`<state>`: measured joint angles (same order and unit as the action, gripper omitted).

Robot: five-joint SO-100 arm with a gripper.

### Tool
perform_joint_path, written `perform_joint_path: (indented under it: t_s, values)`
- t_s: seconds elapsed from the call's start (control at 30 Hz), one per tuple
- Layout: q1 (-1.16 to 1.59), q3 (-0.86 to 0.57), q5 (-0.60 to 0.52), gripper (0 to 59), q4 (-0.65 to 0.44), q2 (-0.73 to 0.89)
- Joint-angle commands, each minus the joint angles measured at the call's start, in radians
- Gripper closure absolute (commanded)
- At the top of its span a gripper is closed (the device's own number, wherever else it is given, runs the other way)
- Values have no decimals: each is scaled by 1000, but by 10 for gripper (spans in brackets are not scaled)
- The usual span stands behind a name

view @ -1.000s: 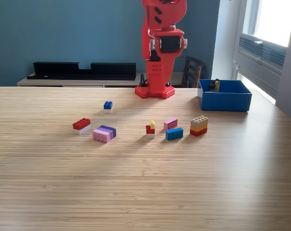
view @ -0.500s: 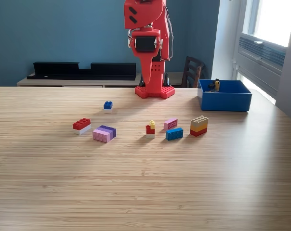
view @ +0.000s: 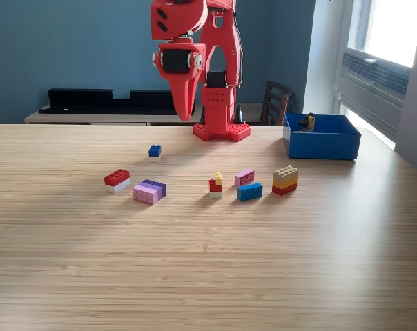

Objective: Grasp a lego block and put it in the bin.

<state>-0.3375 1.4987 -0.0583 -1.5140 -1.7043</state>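
1. Gripper (view: 186,114) hangs high over the far table, tips down and pressed together, carrying nothing.
2. Bin (view: 324,145) sits far right in the exterior view, one small piece already inside.
3. Step, I judge: reaching for a block. The small blue block (view: 154,150) lies nearest, below and slightly left.
4. Next move calls for parting the tips, descending, straddling it.

Open air above small blue block (view: 154,149)

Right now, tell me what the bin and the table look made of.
The bin: likely plastic, uniform bright blue with smooth straight walls. The table: looks like light wood or wood laminate, with fine parallel grain lines and a matte sheen; which one cannot be told.
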Motion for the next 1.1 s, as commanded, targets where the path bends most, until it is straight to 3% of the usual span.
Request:
perform_joint_path:
  t_s: [0.03, 0.5, 0.73, 0.77, 0.9, 1.1]
  values:
    - [-124, -31, -41, 585, 46, -69]
    - [-285, 110, -110, 586, 285, -67]
    - [-247, 140, 6, 583, 313, -66]
    - [-247, 132, 29, 569, 314, -64]
    - [-252, 138, 109, 397, 342, -63]
    - [-252, 140, 181, 314, 342, -54]
